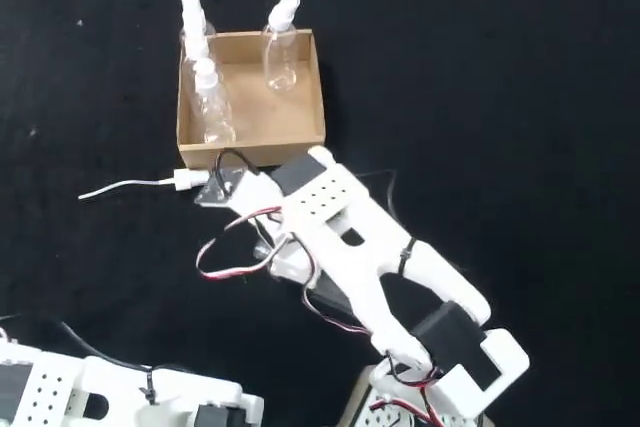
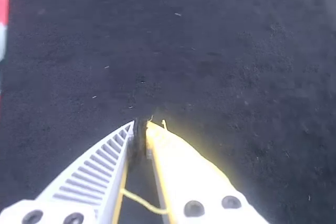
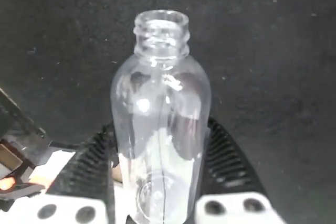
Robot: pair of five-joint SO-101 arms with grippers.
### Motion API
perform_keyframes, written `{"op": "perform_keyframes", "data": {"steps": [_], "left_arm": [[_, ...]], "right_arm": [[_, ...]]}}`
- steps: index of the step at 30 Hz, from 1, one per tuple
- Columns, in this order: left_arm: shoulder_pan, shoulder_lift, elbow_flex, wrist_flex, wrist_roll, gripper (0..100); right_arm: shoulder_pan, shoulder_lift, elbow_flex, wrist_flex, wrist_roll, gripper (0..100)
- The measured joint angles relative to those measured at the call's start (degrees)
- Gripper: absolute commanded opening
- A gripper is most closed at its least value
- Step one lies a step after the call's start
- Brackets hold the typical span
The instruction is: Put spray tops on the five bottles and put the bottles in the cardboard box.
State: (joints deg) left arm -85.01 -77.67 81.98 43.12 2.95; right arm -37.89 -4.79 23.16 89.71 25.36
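Pinching the clear, capless plastic bottle (image 3: pixel 159 93) between its jaws, your right pincer (image 3: pixel 160 140) holds what looks light, slick, crushable; grip gently near the stiffer base; left pincer (image 2: pixel 140 128) pressed together, empty.

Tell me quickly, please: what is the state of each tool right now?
Left tool: closed, holding nothing.
Right tool: closed on a clear bottle with no spray top.
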Motion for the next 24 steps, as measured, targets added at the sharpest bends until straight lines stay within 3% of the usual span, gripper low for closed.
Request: {"op": "perform_keyframes", "data": {"steps": [11, 18, 24], "left_arm": [[11.7, 0.0, 0.0, 0.0, -6.8, 3], [18.7, 0.0, -3.5, 0.4, -9.5, 3], [25.8, 0.0, -13.5, 10.9, -15.2, 3]], "right_arm": [[1.0, -18.2, -1.7, 4.5, -1.1, 3.5], [13.5, -25.2, -1.5, 2.2, -1.1, 3.5], [20.0, -31.4, 5.5, -4.3, -3.8, 3.5]]}}
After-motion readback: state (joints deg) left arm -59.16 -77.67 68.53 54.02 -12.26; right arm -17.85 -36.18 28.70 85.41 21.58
